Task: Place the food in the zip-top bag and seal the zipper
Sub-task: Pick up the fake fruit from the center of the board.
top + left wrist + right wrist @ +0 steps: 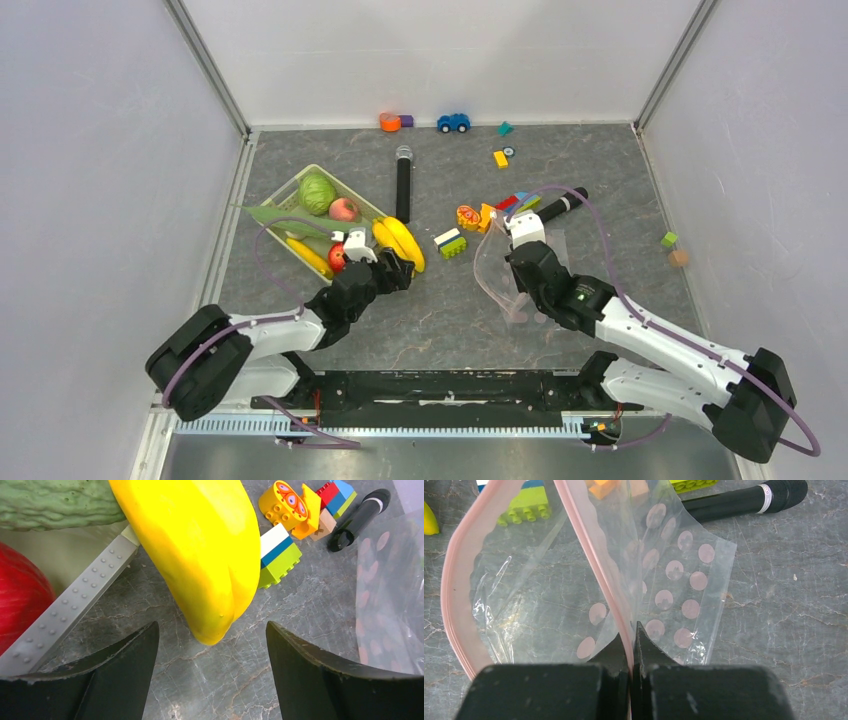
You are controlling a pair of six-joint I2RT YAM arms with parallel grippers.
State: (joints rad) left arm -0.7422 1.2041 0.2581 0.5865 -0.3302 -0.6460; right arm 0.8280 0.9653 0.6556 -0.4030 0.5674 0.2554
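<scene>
Cabbage, pinkish fruit, bitter melon and tomato lie in the pale green basket on the left part of the grey marbled tabletop. The yellow banana lies across the basket's rim at its right corner, its tip hanging over the bare tabletop. The left end effector hovers low just in front of that tip with its two dark fingers spread wide, one on each side and neither touching the banana. To the right, past a white, blue and lime block, the zip-top bag is held up over the tabletop, clear and printed with pink dots. The right end effector is pinched tight on the zipper, holding one strip of it between the closed fingertips, while the other strip bows away to the left so that the bag's mouth gapes in a loop. A black microphone lies just beyond the bag's far corner.
</scene>
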